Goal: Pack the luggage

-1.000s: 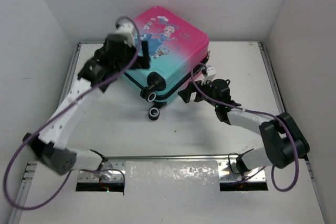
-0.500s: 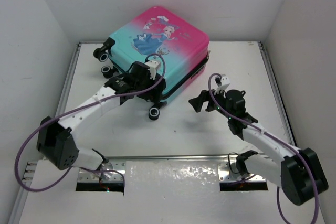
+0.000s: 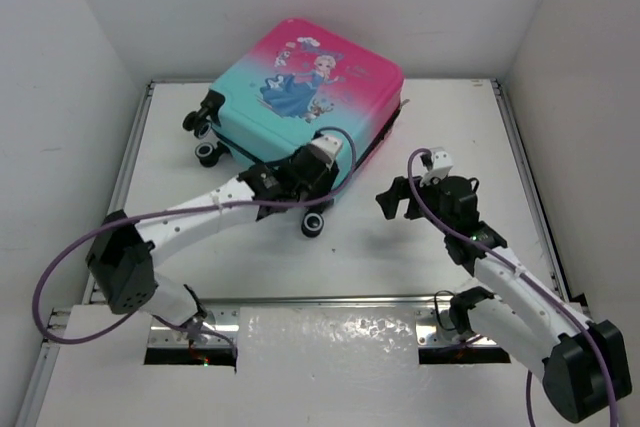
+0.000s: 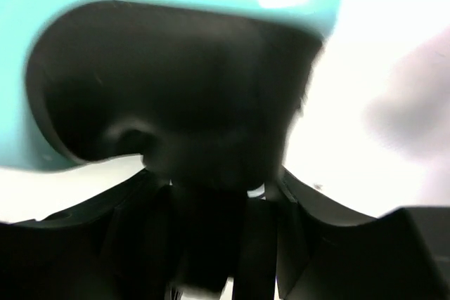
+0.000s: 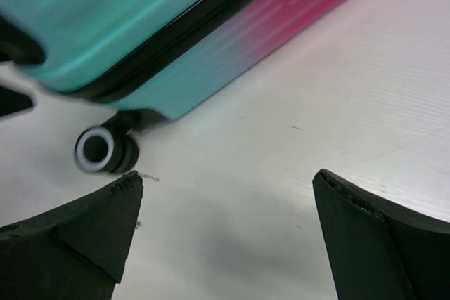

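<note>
My left fingers [image 4: 330, 237] are closed around a black wheel mount at the near corner of the luggage [image 3: 300, 97]. That wrist view is blurred and nearly all black there, but they are partly closed and most likely gripping the mount. My right fingers [image 5: 77, 237] stand wide apart and empty above bare counter [image 5: 281, 173], just near of the case's near-right side, with one black wheel [image 5: 98, 151] ahead to the left. The luggage lies flat at the far middle of the counter, print side up, apparently shut, its wheel end turned to the near left. Judgement: packing needs the shell opened first. The left fingers should therefore keep their purchase at the wheel housing rather than on the slick shell. The right fingers should brace the case against sliding. Not established: the state of the zip, the handle's position, and any items to pack.
</note>
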Controlling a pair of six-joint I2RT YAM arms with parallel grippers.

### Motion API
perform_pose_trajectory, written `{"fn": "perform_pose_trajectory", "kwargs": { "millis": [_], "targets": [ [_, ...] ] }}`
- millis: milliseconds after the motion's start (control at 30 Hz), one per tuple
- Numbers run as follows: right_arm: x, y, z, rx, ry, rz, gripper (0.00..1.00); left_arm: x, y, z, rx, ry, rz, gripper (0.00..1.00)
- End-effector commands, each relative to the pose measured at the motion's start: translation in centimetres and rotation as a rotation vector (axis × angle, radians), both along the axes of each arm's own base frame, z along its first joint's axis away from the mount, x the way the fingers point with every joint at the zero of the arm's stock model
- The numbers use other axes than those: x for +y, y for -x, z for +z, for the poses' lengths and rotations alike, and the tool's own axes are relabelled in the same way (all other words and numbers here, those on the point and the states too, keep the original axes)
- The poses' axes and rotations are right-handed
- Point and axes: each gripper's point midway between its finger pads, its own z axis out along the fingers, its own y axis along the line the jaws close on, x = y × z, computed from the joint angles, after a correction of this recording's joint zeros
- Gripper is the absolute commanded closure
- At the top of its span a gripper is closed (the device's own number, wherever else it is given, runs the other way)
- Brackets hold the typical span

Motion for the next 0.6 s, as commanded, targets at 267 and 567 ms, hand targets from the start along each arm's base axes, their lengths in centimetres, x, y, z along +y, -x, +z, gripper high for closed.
{"fn": "perform_pose_trajectory", "kwargs": {
  "millis": [267,567],
  "targets": [
    [-14.0,-5.1,2.4,0.102,0.169,-0.565,0.01,4.0,17.0,2.3,0.072,0.016,-0.095,1.0],
    [-6.3,-4.1,-2.6,0.199,0.048,-0.309,0.01,12.4,12.4,11.5,-0.206,0.312,0.469,0.0]
  ]
}}
